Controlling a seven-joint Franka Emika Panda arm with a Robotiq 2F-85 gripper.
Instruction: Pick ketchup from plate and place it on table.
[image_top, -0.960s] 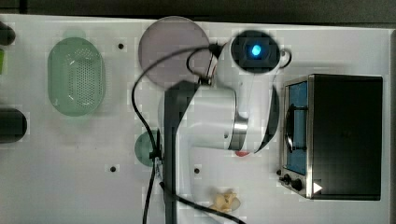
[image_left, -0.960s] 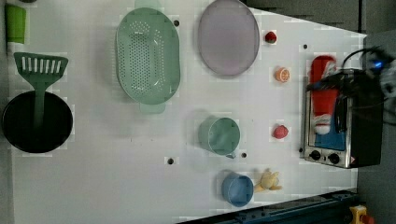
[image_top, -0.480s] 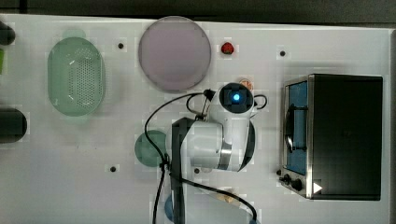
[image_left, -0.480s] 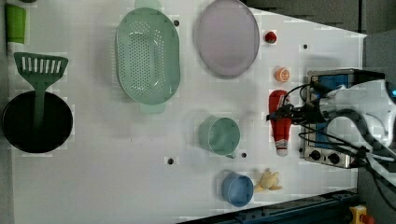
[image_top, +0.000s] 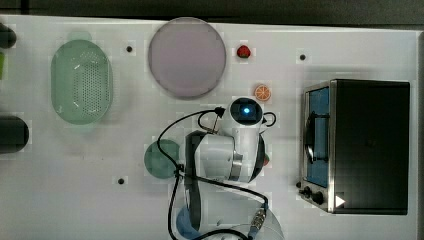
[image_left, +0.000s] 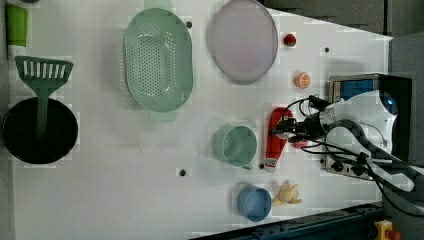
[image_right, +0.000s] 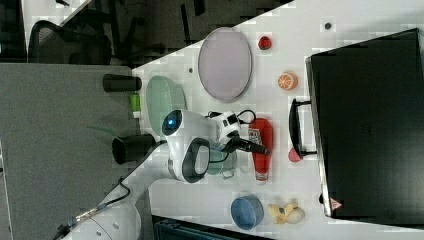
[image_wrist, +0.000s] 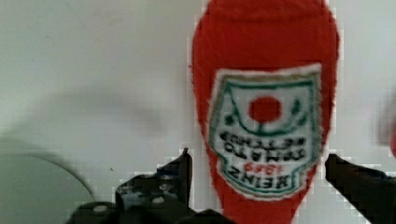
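The ketchup is a red bottle with a white label, and it lies lengthwise on the white table, between the green cup and the oven. My gripper reaches it from the left view's right. In the wrist view the label of the ketchup faces the camera and a dark finger stands on each side of the gripper, spread wide around the bottle. The right view shows the ketchup under the gripper. The mauve-grey plate stands bare, a short way from the bottle.
A black oven stands close beside the bottle. A green cup, a blue bowl, a yellow toy and a small red fruit surround it. Further off are an orange slice, a strawberry, a green basket and a black pan.
The arm has carried the ketchup from in front of the oven toward the left view's left and lower, next to the green cup. In the top view the arm has drawn away from the plate.
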